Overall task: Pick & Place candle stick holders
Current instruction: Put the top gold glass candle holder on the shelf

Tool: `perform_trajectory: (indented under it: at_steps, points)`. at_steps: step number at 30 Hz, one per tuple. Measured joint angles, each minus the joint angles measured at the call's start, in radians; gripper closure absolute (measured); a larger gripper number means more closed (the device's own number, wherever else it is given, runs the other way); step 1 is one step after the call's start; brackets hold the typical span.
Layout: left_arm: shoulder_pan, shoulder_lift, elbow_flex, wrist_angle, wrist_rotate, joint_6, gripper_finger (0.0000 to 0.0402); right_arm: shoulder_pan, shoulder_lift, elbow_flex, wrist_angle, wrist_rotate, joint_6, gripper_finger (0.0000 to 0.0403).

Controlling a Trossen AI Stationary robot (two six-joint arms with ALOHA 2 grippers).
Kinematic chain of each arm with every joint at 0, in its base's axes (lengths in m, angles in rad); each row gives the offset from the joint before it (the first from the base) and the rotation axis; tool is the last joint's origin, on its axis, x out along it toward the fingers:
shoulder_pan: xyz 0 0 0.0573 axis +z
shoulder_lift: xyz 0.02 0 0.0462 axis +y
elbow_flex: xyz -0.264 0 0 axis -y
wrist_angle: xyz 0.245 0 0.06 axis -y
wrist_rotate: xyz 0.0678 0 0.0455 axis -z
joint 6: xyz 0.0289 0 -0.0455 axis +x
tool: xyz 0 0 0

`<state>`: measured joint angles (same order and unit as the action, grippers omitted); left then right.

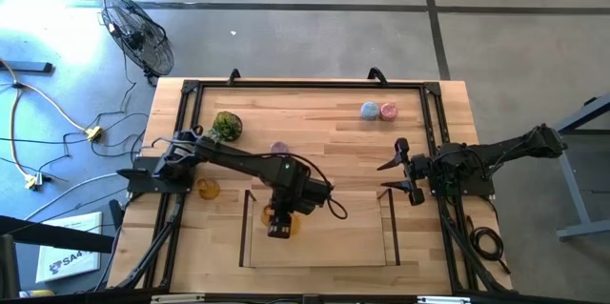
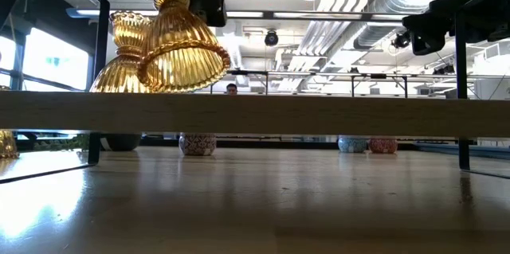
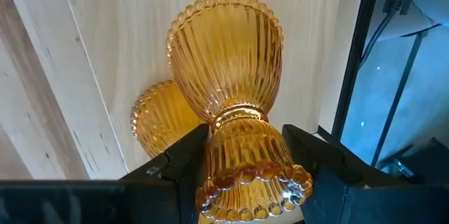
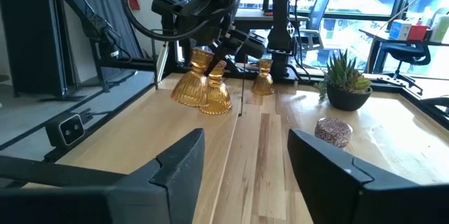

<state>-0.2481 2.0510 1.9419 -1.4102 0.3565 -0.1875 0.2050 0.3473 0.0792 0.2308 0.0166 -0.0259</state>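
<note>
High view: the left tool [image 1: 278,225] hangs over the tray's [image 1: 391,247] left part, above an amber holder [image 1: 294,224]; another amber holder [image 1: 207,189] stands left of the tray. Purple [image 1: 278,149], blue [image 1: 369,111] and pink [image 1: 388,111] holders stand farther back. The right tool [image 1: 398,174] waits at the right, fingers spread.

Left wrist view: the fingers [image 3: 175,168] pinch an amber holder's [image 3: 235,97] stem, with a second amber holder [image 3: 158,119] beside it.
</note>
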Motion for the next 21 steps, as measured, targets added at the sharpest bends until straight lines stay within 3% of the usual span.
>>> perform_trajectory:
  at_steps: [21]
  points:
    - [0.000, 0.000, 0.000, 0.082, -0.010, 0.000, 0.0229, 0.000, 0.000, 0.000, -0.001, -0.015, 0.003, 0.0203]
